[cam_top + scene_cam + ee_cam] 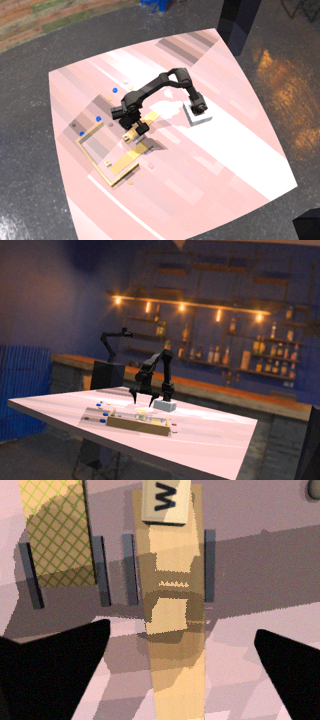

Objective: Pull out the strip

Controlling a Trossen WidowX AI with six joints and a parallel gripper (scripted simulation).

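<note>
A pale cube (126, 137) (162, 502) marked with a dark letter like a W rests on the far end of a plain tan strip (155, 114) (180, 695). This strip runs out between two grey rails toward the arm's base. A second strip (126, 160) (60, 535) (156, 421) with a cross-hatched pattern lies beside it. Another pale marked cube (107, 163) stands next to that strip's far end. My gripper (142, 405) (183, 631) is open and empty above the plain strip, its fingers to either side of it in the wrist view; the fingertips are hidden in the top view.
A low wooden wall (93, 160) (136, 426) encloses three sides around the strips. Grey rails (140, 140) (210, 565) flank the strips. Blue discs (115, 90) (98, 404), a pink block (150, 165) (174, 424), a stone (110, 124) and small tan chips lie around.
</note>
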